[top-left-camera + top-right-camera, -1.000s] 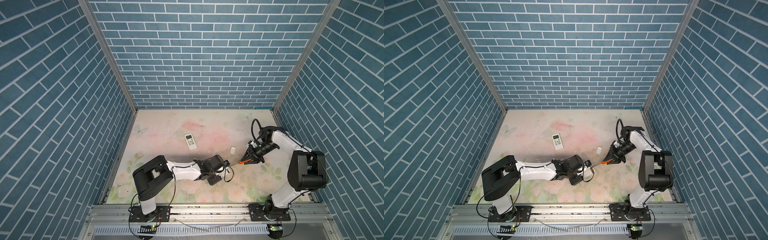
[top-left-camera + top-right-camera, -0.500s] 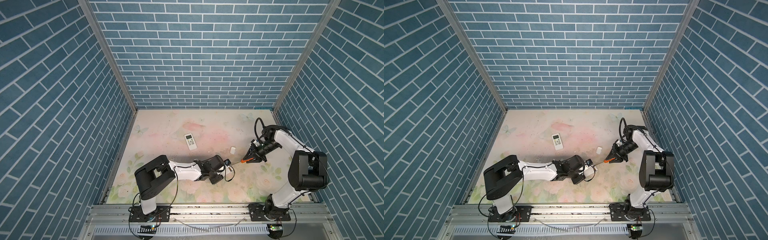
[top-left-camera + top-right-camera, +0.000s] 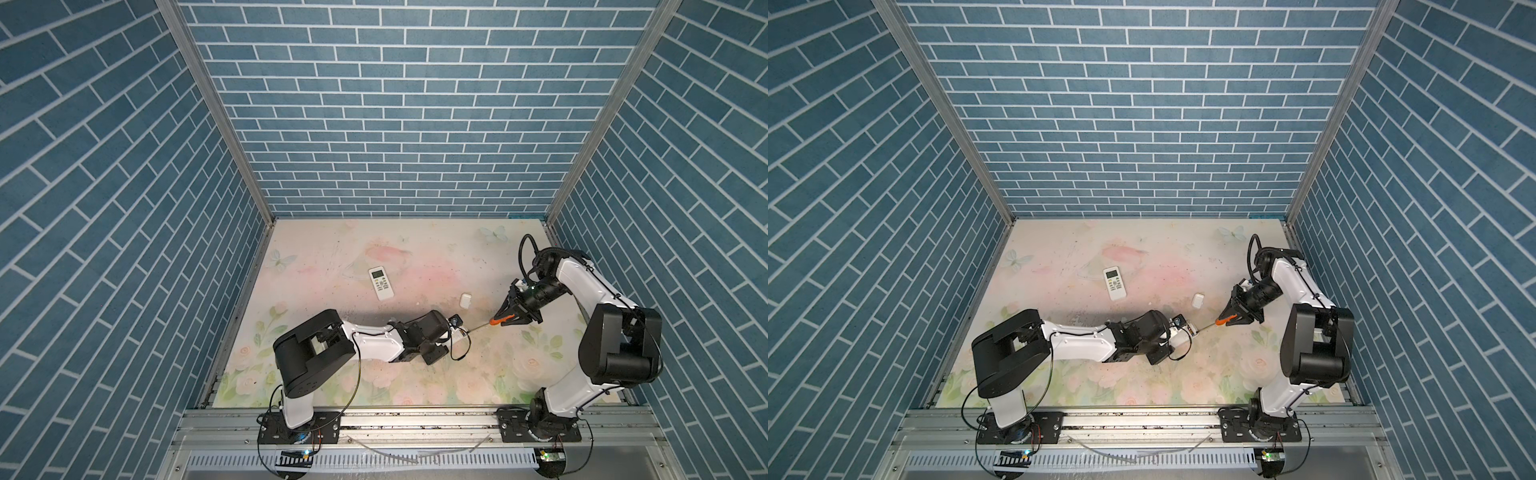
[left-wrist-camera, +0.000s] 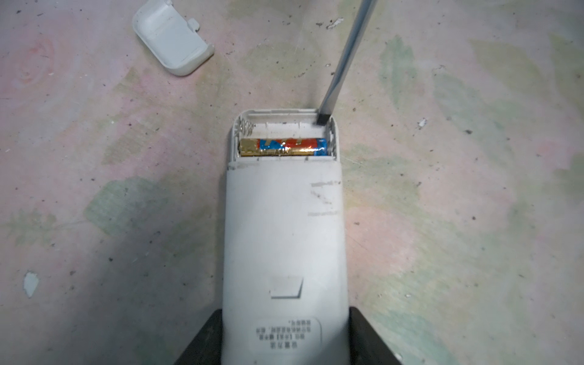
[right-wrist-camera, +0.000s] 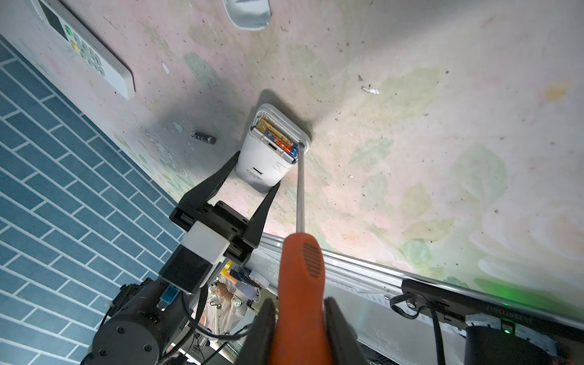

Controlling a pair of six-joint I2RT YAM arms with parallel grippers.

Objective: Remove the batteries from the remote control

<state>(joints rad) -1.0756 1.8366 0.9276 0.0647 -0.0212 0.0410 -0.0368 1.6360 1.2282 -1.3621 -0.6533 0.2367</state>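
Left tool [image 5: 255, 172], lower centre in both top views, clamps remote control [image 4: 284, 221]. Right tool [image 5: 300, 331] pinches orange screwdriver [image 5: 300, 268]; tip sits in open compartment [image 4: 284, 126] beside one battery [image 4: 282, 147].

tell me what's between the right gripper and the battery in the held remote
Only the screwdriver: right gripper holds its orange handle, shaft tip in the empty slot beside the battery; both wrist views show it.
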